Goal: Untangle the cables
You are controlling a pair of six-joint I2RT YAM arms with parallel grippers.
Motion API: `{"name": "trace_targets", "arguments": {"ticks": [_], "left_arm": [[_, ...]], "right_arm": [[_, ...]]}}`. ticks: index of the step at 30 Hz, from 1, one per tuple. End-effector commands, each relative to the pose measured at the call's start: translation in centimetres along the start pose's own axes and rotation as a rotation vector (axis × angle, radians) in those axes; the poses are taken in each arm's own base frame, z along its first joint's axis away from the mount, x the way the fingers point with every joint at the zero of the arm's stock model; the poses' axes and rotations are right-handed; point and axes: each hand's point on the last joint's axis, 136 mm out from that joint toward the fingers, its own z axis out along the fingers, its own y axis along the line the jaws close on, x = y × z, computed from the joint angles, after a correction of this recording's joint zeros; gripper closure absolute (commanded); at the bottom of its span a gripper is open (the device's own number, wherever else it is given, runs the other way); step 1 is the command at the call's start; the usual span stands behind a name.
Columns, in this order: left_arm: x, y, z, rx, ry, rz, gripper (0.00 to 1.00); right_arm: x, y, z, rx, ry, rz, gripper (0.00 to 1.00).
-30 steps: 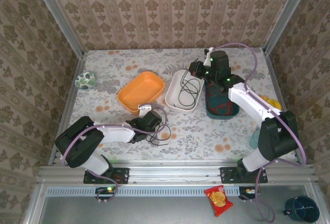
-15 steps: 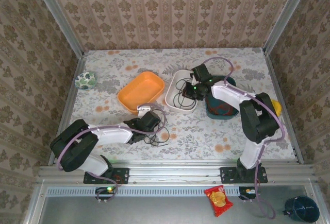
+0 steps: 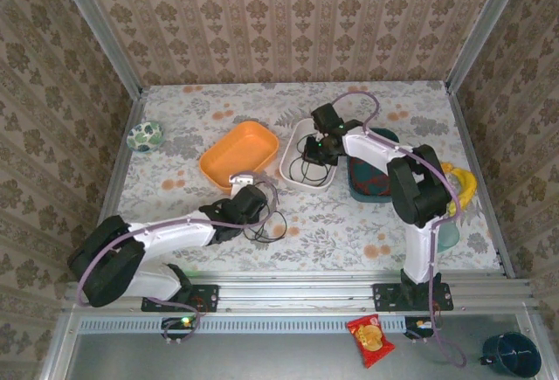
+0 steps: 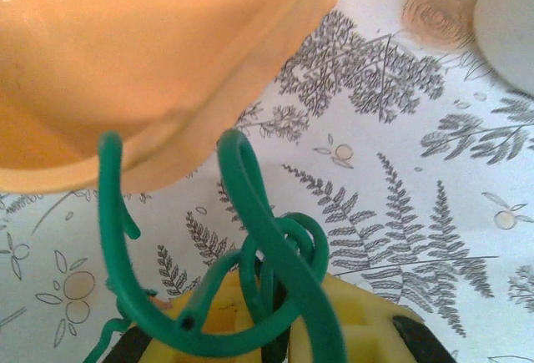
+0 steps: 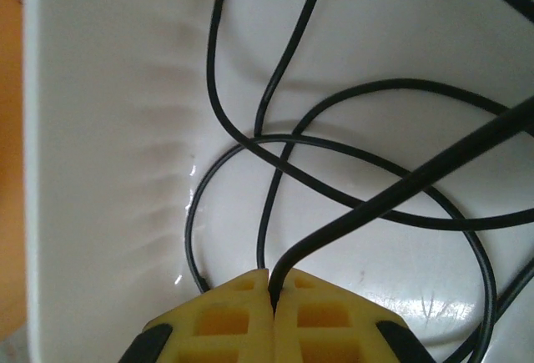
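Note:
My left gripper (image 4: 279,284) is shut on a dark green cable (image 4: 250,188). The cable stands up from the yellow fingers (image 4: 367,321) in tangled loops, just in front of the orange tray (image 4: 125,63). From above, the left gripper (image 3: 248,199) sits below that tray, with thin dark cables (image 3: 269,225) trailing on the table to its right. My right gripper (image 5: 273,284) is shut on a black cable (image 5: 400,192) low inside the white tray (image 5: 100,129), and more black loops lie on the tray floor. In the top view the right gripper (image 3: 316,148) is over the white tray (image 3: 295,134).
The orange tray (image 3: 238,151) lies left of the white tray, and a teal tray (image 3: 374,179) lies right of it. A small green-patterned bowl (image 3: 144,135) sits at the far left. A yellow object (image 3: 464,181) rests by the right wall.
My right gripper came down from above the back of the white tray into the tray, still shut on the black cable. My left gripper rose slightly.

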Motion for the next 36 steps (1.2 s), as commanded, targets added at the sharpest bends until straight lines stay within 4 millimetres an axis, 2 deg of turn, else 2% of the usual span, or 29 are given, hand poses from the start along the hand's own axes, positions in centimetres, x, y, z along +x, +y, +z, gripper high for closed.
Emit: {"name": "trace_targets", "arguments": {"ticks": [1, 3, 6, 8, 11, 17, 22, 24, 25, 27, 29, 32, 36], "left_arm": [[-1.1, 0.1, -0.7, 0.005, -0.034, 0.011, 1.0], [-1.3, 0.0, -0.8, 0.006, -0.039, 0.012, 1.0], [-1.5, 0.2, -0.9, 0.0, -0.042, 0.002, 1.0], [-1.5, 0.1, -0.9, 0.004, -0.043, -0.004, 1.0], [-1.5, 0.0, -0.7, 0.009, -0.043, -0.008, 1.0], [-1.6, -0.2, -0.6, 0.015, -0.044, -0.011, 1.0], [-1.6, -0.5, -0.4, 0.023, -0.043, -0.008, 1.0], [-1.7, -0.7, -0.3, 0.032, -0.044, -0.007, 1.0], [-1.7, -0.8, -0.3, 0.036, -0.042, -0.006, 1.0], [-1.7, -1.0, -0.2, 0.043, -0.041, -0.004, 1.0], [-1.8, -1.2, 0.0, 0.05, -0.04, -0.006, 1.0], [-1.9, -1.4, 0.1, 0.062, -0.044, -0.012, 1.0], [-2.0, -1.4, 0.1, 0.066, -0.046, -0.025, 1.0]], "right_arm": [[0.5, -1.4, -0.3, 0.134, 0.015, -0.041, 0.92], [0.2, -1.6, -1.1, 0.172, -0.008, -0.062, 0.87], [-0.6, -1.6, -3.0, 0.221, -0.073, -0.103, 0.73], [-1.3, -1.6, -4.7, 0.25, -0.13, -0.123, 0.62], [-2.2, -1.9, -7.0, 0.284, -0.198, -0.132, 0.51], [-2.7, -2.2, -10.5, 0.311, -0.277, -0.153, 0.46], [-1.5, -2.1, -12.1, 0.262, -0.303, -0.165, 0.47], [-0.1, 0.1, -12.2, 0.131, -0.295, -0.248, 0.49], [1.1, 1.8, -12.3, 0.037, -0.281, -0.31, 0.49], [4.3, 5.4, -12.5, -0.173, -0.224, -0.438, 0.49], [8.4, 8.3, -12.8, -0.361, -0.123, -0.537, 0.49], [12.9, 10.3, -12.5, -0.505, 0.025, -0.606, 0.49], [16.3, 10.5, -11.3, -0.536, 0.165, -0.641, 0.49]]}}
